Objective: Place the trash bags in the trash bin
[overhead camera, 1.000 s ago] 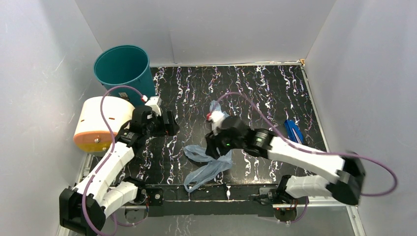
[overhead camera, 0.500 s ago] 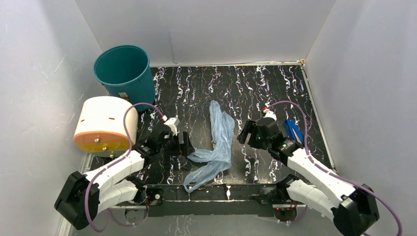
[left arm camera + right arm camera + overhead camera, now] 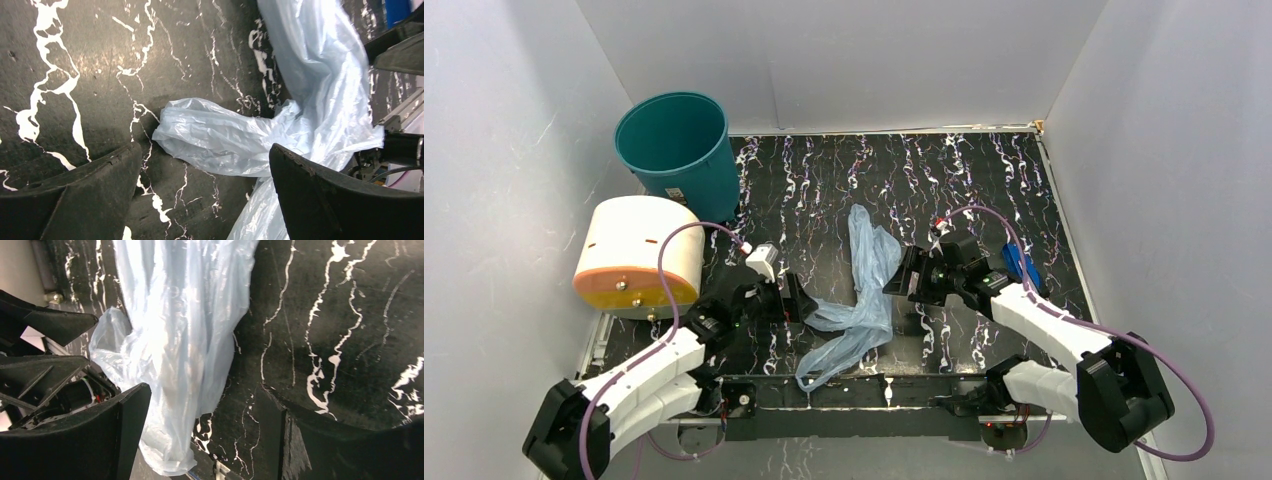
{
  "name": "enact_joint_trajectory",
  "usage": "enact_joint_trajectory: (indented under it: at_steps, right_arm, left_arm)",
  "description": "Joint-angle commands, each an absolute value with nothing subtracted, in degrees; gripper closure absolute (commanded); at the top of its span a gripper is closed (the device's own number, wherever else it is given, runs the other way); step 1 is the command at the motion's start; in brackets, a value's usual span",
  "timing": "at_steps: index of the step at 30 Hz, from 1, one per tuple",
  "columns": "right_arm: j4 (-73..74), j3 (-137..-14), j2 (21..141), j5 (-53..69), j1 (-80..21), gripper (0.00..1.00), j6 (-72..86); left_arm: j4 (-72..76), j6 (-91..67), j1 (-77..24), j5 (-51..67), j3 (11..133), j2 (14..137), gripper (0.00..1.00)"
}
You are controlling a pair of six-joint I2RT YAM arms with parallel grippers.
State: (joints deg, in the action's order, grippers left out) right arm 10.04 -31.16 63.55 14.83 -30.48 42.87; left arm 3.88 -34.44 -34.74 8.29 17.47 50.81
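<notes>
The light-blue translucent trash bag [image 3: 870, 268] lies crumpled and stretched out on the black marbled table, running from the middle down to the front rail. The teal trash bin [image 3: 674, 140] stands upright and empty-looking at the back left, far from the bag. My left gripper [image 3: 800, 298] is open, low, just left of the bag's lower fold. In the left wrist view, the bag [image 3: 220, 135] lies just ahead of the left gripper [image 3: 202, 152]. My right gripper [image 3: 902, 278] is open at the bag's right side. In the right wrist view, the bag [image 3: 175, 315] lies ahead of the right gripper [image 3: 212, 400], by its left finger.
A cream cylinder with an orange end [image 3: 629, 250] lies at the left, between the bin and the left arm. A small blue object [image 3: 1022, 265] lies by the right arm. White walls enclose the table on three sides; a metal rail [image 3: 864, 392] runs along the front.
The right arm pulled back from over the bag to its right side, then edged toward it. The left arm moved from near the cylinder to the bag's left edge. The bag now lies spread out.
</notes>
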Motion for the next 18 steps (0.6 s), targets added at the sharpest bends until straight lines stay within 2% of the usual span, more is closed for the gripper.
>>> enact_joint_trajectory:
  at_steps: [1, 13, 18]
  right_arm:
    - [5.22, -32.45, 64.00, 18.60, -30.25, 0.15, 42.32]
    - [5.43, -35.16, 69.25, 20.89, -30.32, 0.16, 41.15]
    - [5.03, -36.54, 71.34, 20.95, -30.28, 0.17, 41.15]
  left_arm:
    - [2.76, -34.15, -35.22, 5.90, 16.93, 47.21, 0.04]
    - [-1.34, -33.33, -35.33, 5.07, 16.17, 41.50, 0.04]
    - [-1.81, -31.87, -35.33, 3.95, 15.45, 44.39, 0.05]
